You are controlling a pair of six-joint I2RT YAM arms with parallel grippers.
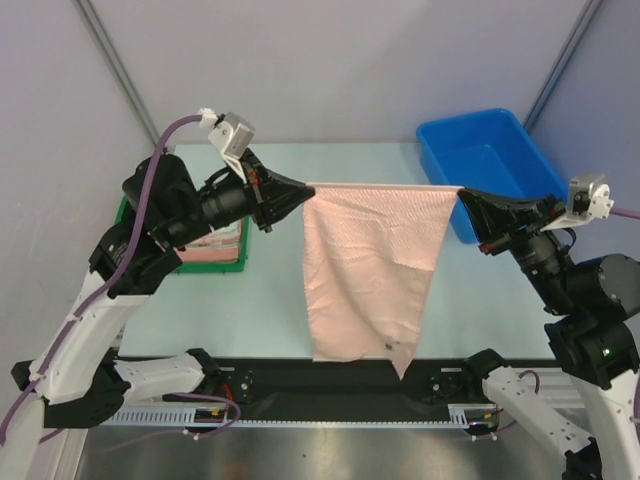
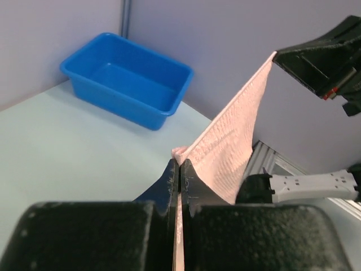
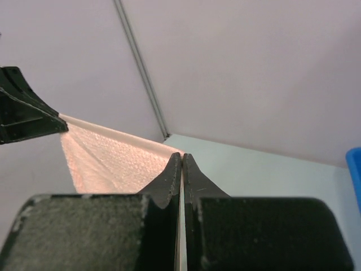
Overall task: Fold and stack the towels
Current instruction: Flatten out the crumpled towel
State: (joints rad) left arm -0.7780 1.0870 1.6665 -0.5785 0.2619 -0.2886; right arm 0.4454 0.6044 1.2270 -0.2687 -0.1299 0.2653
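Left pincer (image 1: pixel 303 191) and right pincer (image 1: pixel 462 196), each tight on a corner of limp salmon-pink terry towel (image 1: pixel 365 270)

Light was even, diffuse and cool-white, and shadows were soft. Top view was sharp, with the pink towel (image 1: pixel 365 270) texture resolved. In the wrist views, the near finger blocks of left gripper (image 2: pixel 179 168) and right gripper (image 3: pixel 181 161) were soft and grainy. Backgrounds stayed reasonably sharp.

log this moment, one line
left gripper: shut on pink towel | right gripper: shut on pink towel | pink towel: hanging spread
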